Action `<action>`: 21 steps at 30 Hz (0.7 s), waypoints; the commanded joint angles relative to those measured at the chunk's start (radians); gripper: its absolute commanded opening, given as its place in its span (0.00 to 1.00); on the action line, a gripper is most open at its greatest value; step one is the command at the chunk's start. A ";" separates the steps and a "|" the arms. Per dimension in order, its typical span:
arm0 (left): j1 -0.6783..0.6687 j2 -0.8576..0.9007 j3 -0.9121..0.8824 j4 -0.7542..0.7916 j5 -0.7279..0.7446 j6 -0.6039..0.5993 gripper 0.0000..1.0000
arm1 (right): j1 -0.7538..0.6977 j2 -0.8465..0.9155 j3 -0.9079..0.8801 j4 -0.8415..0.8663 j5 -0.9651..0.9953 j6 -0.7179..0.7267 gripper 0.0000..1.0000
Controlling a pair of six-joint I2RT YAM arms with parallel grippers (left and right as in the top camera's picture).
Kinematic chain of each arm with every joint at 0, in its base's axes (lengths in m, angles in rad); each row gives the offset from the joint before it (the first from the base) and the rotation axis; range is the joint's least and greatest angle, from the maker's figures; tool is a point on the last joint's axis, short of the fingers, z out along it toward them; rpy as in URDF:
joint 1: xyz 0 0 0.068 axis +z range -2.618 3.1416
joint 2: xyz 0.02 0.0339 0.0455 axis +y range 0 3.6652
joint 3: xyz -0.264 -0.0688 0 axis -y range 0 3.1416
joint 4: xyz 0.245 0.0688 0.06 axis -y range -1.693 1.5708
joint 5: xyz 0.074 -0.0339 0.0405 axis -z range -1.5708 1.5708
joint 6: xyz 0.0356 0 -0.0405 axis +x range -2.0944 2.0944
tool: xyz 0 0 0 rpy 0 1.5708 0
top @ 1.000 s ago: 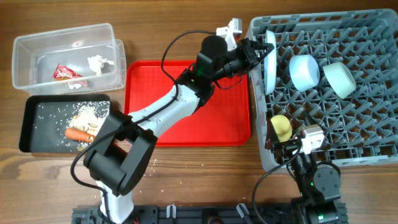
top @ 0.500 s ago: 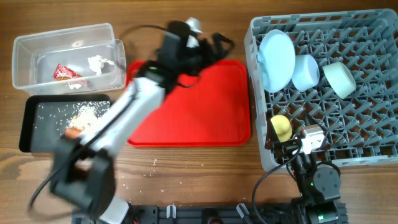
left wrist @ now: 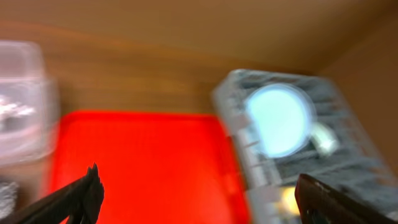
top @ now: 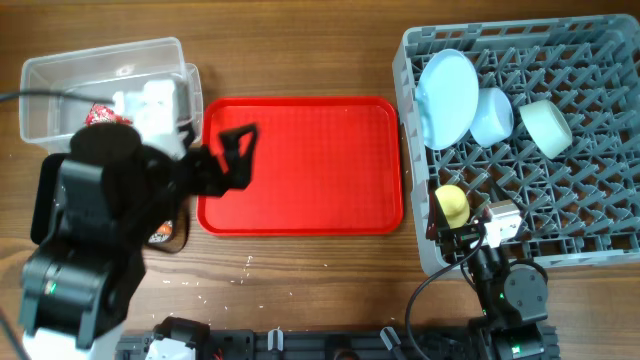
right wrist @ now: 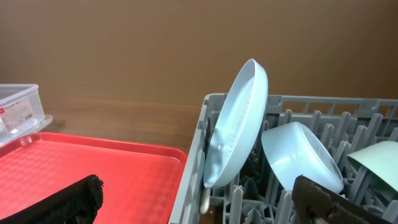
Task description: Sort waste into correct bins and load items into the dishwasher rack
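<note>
The light blue plate [top: 447,97] leans upright in the grey dishwasher rack [top: 600,250], beside the light blue bowl [top: 490,115] and the pale green bowl [top: 545,127]. The yellow-green cup [top: 452,205] sits near the rack's front left corner. My left gripper [top: 236,155] hangs open and empty over the red tray's left edge; its wrist view is blurred [left wrist: 196,190]. My right gripper [right wrist: 196,190] rests open at the rack's front corner, facing the plate [right wrist: 239,124] and a white spoon tip [right wrist: 204,200] below it. The red wrapper [top: 97,113] lies in the clear tub [top: 100,60].
The red tray [top: 310,170] lies bare between the bins and the rack. My left arm covers most of the black tray [top: 45,195] and part of the tub. A few rice grains [top: 250,262] dot the table in front of the red tray.
My left gripper opened and let go of the plate, which now leans in the rack. The left arm swung back left across the red tray. The right arm has not moved.
</note>
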 commanded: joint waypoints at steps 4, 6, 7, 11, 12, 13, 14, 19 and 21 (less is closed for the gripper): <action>0.057 -0.153 -0.074 -0.109 -0.147 0.235 1.00 | -0.004 -0.006 -0.001 0.006 0.013 0.013 1.00; 0.066 -0.255 -0.192 -0.015 -0.145 0.292 1.00 | -0.004 -0.006 -0.001 0.006 0.013 0.013 1.00; 0.079 -0.315 -0.269 0.047 -0.140 0.308 1.00 | -0.004 -0.006 -0.001 0.006 0.013 0.013 1.00; 0.139 -0.567 -0.593 0.282 -0.080 0.312 1.00 | -0.004 -0.006 -0.001 0.006 0.013 0.013 1.00; 0.148 -0.616 -0.653 0.321 -0.068 0.312 1.00 | -0.004 -0.006 -0.001 0.006 0.013 0.013 1.00; 0.157 -0.666 -0.713 0.360 -0.053 0.311 1.00 | -0.004 -0.006 -0.001 0.006 0.013 0.013 1.00; 0.166 -0.724 -0.780 0.401 -0.037 0.311 1.00 | -0.004 -0.006 -0.001 0.006 0.013 0.013 1.00; 0.174 -0.938 -1.039 0.554 0.003 0.311 1.00 | -0.004 -0.006 -0.001 0.006 0.013 0.013 1.00; 0.174 -0.938 -1.103 0.606 0.004 0.311 1.00 | -0.004 -0.006 -0.001 0.006 0.013 0.013 1.00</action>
